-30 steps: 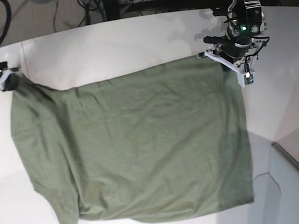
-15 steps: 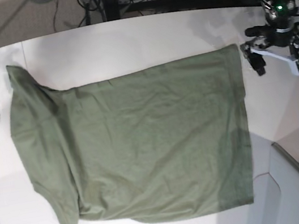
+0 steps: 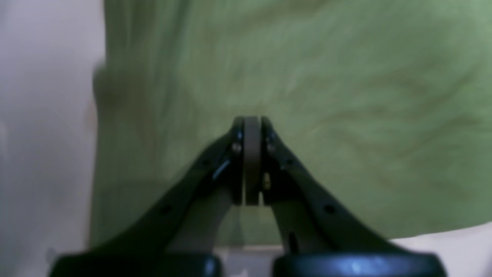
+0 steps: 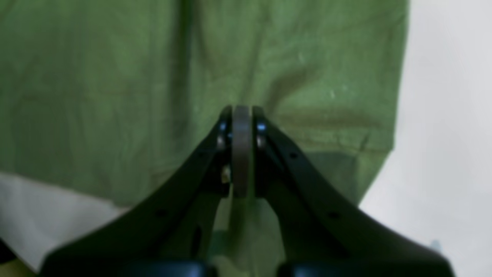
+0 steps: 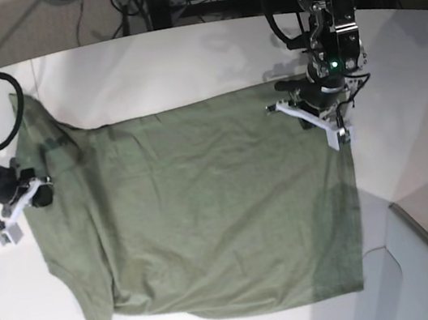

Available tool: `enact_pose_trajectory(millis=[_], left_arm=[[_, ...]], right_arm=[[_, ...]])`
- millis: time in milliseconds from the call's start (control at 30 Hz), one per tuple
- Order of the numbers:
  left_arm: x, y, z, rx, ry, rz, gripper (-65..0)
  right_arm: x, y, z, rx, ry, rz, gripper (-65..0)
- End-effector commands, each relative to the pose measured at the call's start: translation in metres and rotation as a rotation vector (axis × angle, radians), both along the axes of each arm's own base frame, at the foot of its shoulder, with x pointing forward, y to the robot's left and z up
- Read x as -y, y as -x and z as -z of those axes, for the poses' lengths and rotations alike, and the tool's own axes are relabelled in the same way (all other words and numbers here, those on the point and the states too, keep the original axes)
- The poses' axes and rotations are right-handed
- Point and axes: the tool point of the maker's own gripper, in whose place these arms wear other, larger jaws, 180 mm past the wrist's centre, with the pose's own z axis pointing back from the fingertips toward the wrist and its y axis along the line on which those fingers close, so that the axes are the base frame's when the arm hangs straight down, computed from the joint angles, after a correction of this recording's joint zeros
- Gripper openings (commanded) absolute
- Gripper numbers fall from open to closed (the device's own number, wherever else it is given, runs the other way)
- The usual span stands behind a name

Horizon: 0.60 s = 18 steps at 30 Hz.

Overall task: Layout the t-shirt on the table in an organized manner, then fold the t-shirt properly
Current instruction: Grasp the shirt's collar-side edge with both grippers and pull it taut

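Table (image 5: 181,59): white, bearing all.
T-shirt (image 5: 206,210): olive, spread flat, beneath and ahead of both sets of jaws.
Left gripper (image 3: 251,154): jaws pressed together, empty, over the shirt's edge.
Right gripper (image 4: 241,148): jaws pressed together, empty, over the opposite edge.

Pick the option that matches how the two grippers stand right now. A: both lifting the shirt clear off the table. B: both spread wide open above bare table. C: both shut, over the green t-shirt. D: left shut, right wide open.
C: in each wrist view the left gripper and right gripper have their pads pressed together, over the t-shirt, which lies flat on the table.
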Motion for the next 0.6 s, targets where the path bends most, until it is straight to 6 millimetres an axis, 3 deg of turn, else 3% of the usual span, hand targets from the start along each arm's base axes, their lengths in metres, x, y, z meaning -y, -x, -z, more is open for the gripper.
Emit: enact_pose_trajectory(millis=[0, 200, 400, 567], left_arm=[[-0.007, -0.006, -0.008, 0.056, -0.018, -0.004, -65.0], [-0.022, 0.022, 0.021, 0.017, -0.117, 0.017, -65.0], [-0.033, 0.038, 0.044, -0.036, -0.191, 0.046, -65.0], [-0.036, 0.044, 0.051, -0.056, -0.198, 0.048, -65.0]], right_arm=[[0.013, -0.022, -0.019, 0.066, 0.01, 0.013, -63.5], [0.018, -0.032, 0.007, 0.044, -0.041, 0.09, -63.5], [0.043, -0.019, 0.031, -0.001, -0.003, 0.247, -63.5], [0.061, 0.001, 0.049, -0.057, 0.05, 0.343, -63.6]])
